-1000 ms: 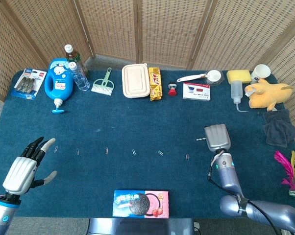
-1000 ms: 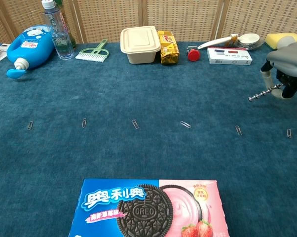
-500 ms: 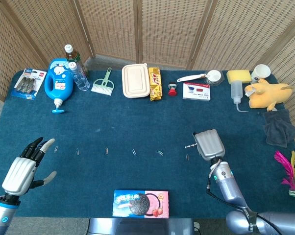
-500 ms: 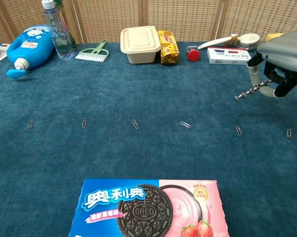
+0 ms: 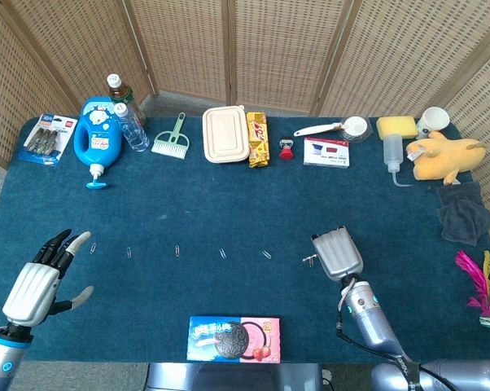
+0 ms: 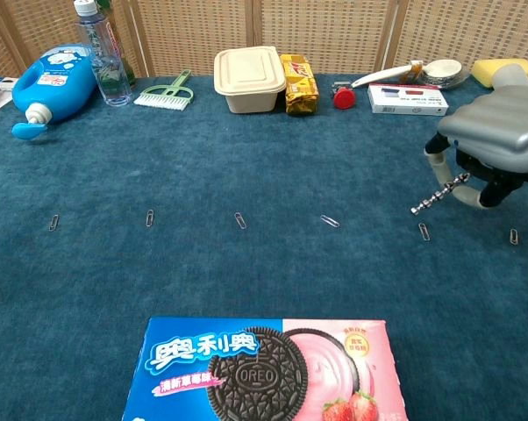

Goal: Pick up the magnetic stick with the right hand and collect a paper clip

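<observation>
The right hand [image 6: 490, 151] has moved left and toward the tabletop's [image 5: 229, 195] near edge, pinching the thin, knurled metal stick [image 6: 438, 194], whose tip now hangs just above a wire clip [image 6: 424, 231]. The left hand [image 5: 43, 271] stays spread near the left edge over the blue, felt-like cloth.

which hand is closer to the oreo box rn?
Right. The right hand, holding the magnetic stick, sits just past the Oreo box's right end; the left hand is far off left.

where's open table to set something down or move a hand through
Bare carpet spans the middle, between the back row, from detergent bottle to plush toy, and the paper clip line. Crowded: that back row, and the front by the Oreo box.
</observation>
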### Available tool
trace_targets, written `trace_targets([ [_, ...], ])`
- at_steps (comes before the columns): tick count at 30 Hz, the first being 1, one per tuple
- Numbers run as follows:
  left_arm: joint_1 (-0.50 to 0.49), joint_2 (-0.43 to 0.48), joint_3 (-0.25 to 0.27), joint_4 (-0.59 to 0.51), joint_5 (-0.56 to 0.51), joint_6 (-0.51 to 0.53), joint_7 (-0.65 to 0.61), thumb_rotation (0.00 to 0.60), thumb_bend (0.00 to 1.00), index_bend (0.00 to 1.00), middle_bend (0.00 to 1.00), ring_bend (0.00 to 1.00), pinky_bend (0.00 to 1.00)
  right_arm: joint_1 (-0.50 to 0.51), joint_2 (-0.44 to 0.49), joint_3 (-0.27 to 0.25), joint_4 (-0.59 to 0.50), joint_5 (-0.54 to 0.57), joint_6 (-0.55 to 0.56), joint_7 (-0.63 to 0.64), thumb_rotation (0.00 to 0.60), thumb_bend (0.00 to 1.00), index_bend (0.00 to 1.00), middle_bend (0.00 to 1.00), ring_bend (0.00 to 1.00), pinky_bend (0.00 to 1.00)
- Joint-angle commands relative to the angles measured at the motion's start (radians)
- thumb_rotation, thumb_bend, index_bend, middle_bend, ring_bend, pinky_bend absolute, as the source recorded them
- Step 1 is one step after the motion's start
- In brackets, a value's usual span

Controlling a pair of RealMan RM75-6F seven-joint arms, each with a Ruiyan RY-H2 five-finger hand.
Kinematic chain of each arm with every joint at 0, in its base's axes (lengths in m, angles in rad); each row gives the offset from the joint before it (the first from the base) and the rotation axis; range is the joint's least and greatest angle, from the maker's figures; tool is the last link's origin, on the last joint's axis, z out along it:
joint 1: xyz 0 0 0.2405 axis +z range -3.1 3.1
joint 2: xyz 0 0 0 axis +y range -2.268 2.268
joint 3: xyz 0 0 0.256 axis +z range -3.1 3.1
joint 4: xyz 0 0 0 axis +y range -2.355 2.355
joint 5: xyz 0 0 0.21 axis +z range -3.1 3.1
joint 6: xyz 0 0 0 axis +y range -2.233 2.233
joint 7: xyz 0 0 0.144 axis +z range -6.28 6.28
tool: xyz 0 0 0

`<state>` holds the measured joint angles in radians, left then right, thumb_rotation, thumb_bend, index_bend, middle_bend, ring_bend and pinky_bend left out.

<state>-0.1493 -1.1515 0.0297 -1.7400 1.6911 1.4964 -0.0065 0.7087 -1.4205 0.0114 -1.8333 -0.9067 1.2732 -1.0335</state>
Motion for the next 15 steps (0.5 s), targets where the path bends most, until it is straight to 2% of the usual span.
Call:
trace_targets([
  [1, 0.000, 0.000, 0.001, 0.002, -0.001, -0.001, -0.001, 0.600, 0.42, 0.01, 0.15, 0.03, 0.10, 0.002, -0.012, -0.004, 0.016, 0.004, -0.003, -0.014, 0.600, 0.45, 0.63, 0.87, 0.82, 0.58],
  [15, 0.001, 0.001, 0.002, 0.004, 0.003, 0.000, -0.004, 0.600, 0.42, 0.01, 0.15, 0.03, 0.10, -0.002, -0.058, -0.020, 0.081, 0.029, -0.002, -0.072, 0.600, 0.45, 0.62, 0.87, 0.82, 0.58],
])
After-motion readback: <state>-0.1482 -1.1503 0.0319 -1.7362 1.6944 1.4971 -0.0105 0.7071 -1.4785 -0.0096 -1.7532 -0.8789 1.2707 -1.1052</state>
